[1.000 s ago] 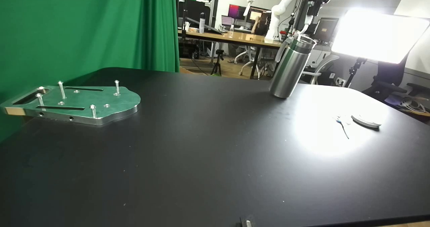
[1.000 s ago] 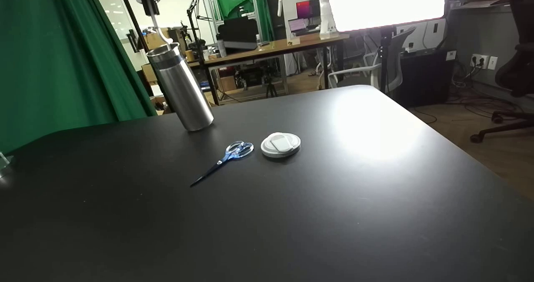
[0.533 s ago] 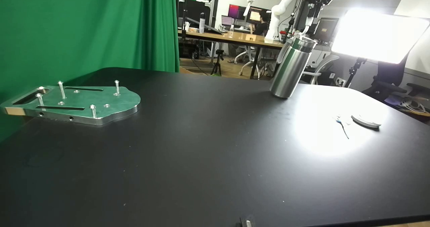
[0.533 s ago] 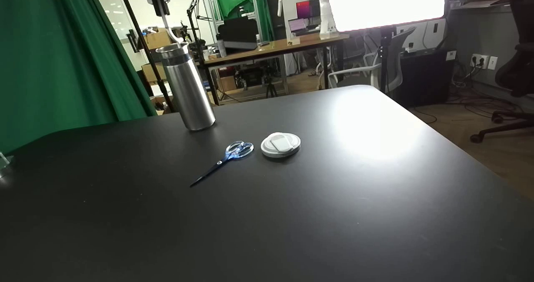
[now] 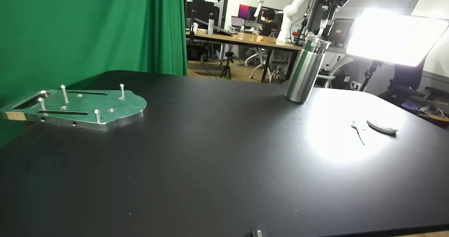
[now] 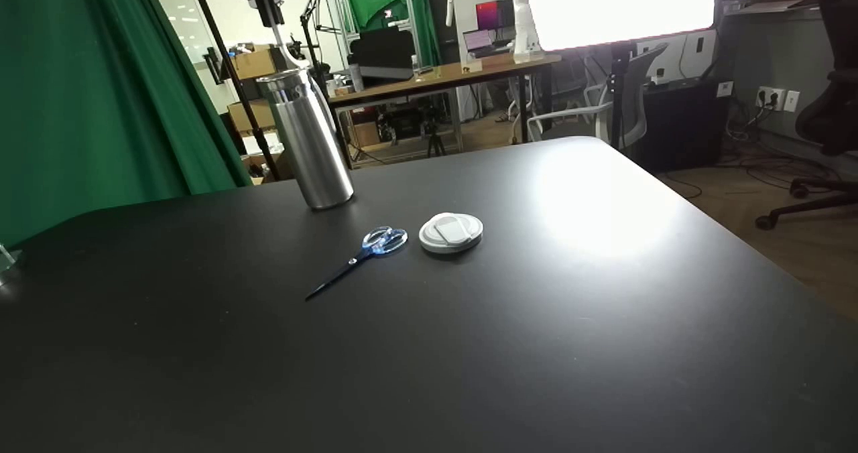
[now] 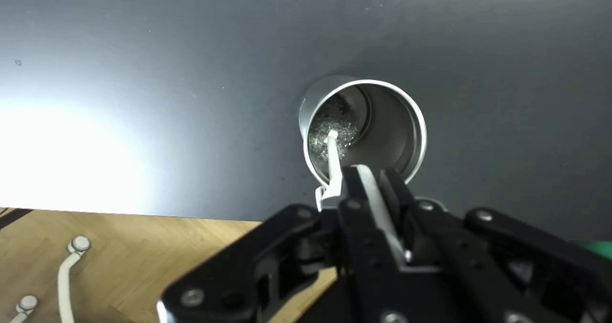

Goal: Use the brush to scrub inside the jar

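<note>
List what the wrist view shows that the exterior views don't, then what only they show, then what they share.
Only the wrist view looks down into the jar, revealing its inner wall and a dark speckled mass, apparently bristles, around the white end of the brush.

Only the exterior views show the scissors and the white lid lying on the black table, the metal plate with upright bolts and the light panel.

Shared: the jar's outside, the brush, the claw gripping its handle, and the black table.

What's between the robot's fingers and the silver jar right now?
The brush; in both exterior views it runs from the fingers down to the jar.
</note>
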`<state>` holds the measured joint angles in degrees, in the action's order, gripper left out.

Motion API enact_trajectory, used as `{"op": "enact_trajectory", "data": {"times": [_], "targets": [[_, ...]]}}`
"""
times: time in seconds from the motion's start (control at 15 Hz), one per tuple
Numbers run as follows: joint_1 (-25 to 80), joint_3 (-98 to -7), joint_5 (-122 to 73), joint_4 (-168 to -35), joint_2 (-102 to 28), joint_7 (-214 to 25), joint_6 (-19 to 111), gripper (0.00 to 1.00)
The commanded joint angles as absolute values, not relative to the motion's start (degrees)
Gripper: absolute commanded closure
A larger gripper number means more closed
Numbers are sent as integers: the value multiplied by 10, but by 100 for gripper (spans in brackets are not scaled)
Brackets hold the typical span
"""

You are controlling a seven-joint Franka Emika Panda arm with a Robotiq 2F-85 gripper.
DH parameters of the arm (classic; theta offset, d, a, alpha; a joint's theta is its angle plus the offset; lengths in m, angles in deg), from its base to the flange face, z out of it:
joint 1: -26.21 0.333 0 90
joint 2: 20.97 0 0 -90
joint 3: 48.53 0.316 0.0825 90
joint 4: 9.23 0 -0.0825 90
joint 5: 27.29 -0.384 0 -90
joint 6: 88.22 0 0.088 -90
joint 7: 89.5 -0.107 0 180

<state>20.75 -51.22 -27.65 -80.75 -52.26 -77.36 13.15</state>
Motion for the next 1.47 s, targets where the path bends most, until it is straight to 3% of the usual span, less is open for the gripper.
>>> {"op": "enact_trajectory", "data": {"times": [0.0,1.4], "targets": [[211,-513,-264,-826,-514,-800,142,96],[232,-509,-245,-871,-506,-811,153,96]]}}
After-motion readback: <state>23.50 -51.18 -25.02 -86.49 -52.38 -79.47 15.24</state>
